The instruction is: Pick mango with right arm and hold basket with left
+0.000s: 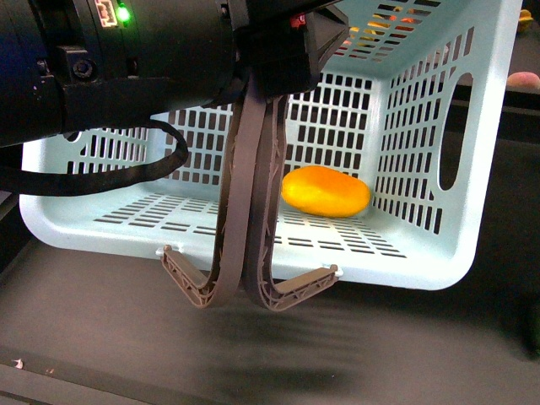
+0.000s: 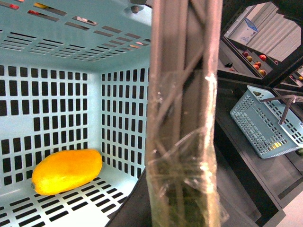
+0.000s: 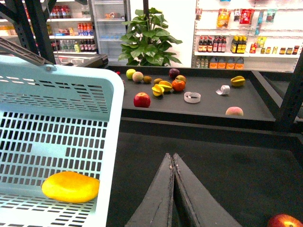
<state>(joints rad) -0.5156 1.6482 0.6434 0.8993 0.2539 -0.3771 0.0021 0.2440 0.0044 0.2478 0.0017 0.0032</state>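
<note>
I am clamping the basket handles in my left gripper, mango lying inside at their 3 o'clock, right gripper closed and empty; nothing appearing outstanding.

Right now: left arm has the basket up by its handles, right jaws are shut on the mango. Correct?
Not on the mango. The right wrist view shows the right gripper with jaws shut on nothing, outside the basket, while the mango lies on the basket's floor. The left gripper does hold the basket by its handles.
</note>
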